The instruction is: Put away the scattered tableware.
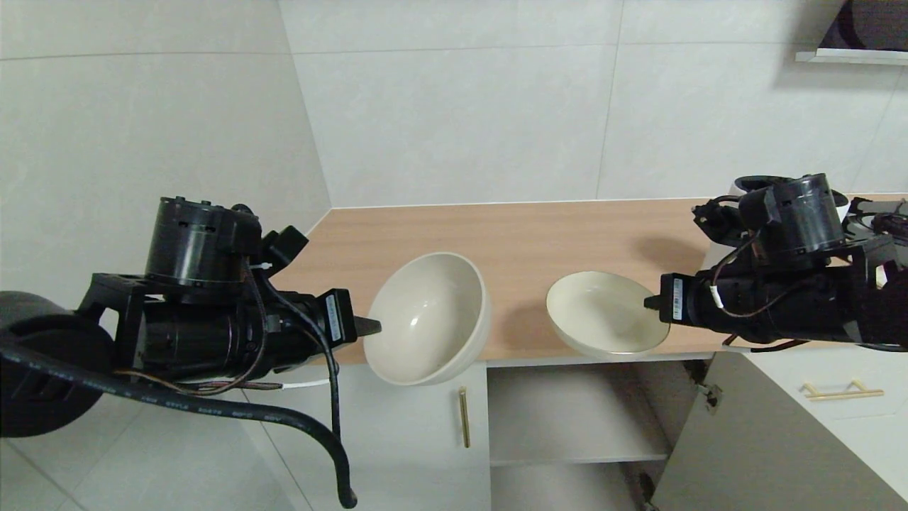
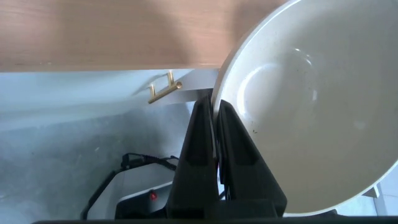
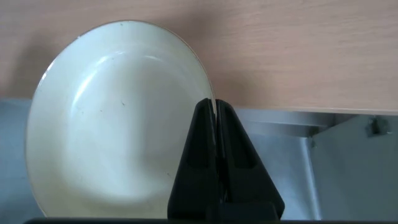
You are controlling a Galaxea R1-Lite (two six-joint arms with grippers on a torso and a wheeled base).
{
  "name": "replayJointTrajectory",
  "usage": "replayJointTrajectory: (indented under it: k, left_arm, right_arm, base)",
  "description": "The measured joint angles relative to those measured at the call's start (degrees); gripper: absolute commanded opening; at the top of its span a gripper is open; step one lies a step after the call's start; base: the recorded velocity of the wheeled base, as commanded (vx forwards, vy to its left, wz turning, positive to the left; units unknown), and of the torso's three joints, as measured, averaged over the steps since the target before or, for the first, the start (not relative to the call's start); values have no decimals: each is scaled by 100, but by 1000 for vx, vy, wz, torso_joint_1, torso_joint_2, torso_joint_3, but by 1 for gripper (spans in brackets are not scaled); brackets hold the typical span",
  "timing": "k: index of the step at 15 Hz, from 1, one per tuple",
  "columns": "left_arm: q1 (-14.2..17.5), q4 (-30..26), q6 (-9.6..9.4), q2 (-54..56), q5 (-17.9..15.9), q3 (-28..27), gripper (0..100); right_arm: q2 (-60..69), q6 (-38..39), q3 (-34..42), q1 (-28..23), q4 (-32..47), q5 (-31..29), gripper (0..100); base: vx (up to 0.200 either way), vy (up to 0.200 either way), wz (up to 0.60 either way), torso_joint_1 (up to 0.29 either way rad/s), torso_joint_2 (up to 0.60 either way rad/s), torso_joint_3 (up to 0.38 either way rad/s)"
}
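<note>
My left gripper [image 1: 370, 327] is shut on the rim of a deep cream bowl [image 1: 429, 318], holding it tilted in the air at the counter's front edge; in the left wrist view the fingers [image 2: 202, 124] pinch the bowl [image 2: 311, 106] at its rim. My right gripper [image 1: 651, 302] is shut on the rim of a shallow cream plate [image 1: 603, 312], also held over the counter's front edge. The right wrist view shows the fingers [image 3: 204, 115] clamped on the plate [image 3: 112, 118].
The wooden counter [image 1: 525, 234] runs along the tiled wall. Below it an open cabinet [image 1: 567, 411] shows a white shelf, with its door [image 1: 752, 440] swung out to the right. A closed door with a brass handle [image 1: 463, 416] sits to the left.
</note>
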State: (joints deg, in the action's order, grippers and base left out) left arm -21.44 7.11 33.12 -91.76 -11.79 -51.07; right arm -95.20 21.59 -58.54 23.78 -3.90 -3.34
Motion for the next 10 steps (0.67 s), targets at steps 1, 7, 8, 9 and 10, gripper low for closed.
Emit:
replayJointTrajectory:
  k: [1,7,8,9,10]
  left_arm:
    - [0,4,0,2,0,5,0]
    - [0,4,-9,9,0,-1,0]
    - [6,4,-9,2,2,0,0]
    - [0,9,-9,2,0,0,0]
    - [-5,9,-9,0,-2,0,0]
  right_arm:
    - [13,-13,27,0,-1,6,0]
    - [-30,-85,61,-2,-4,-13,0]
    - [-61,-85,63,-6,0,-16,0]
    - [-87,-85,63,-2,-6,-18,0]
    - [-108,-85,63,5,-4,-16,0]
  base:
    - [-200,0,0,12,-2,7]
    - [-33,0,0,2,0,0]
    - [0,0,0,0,0,0]
    - [0,0,0,0,0,0]
    - [0,0,0,0,0,0]
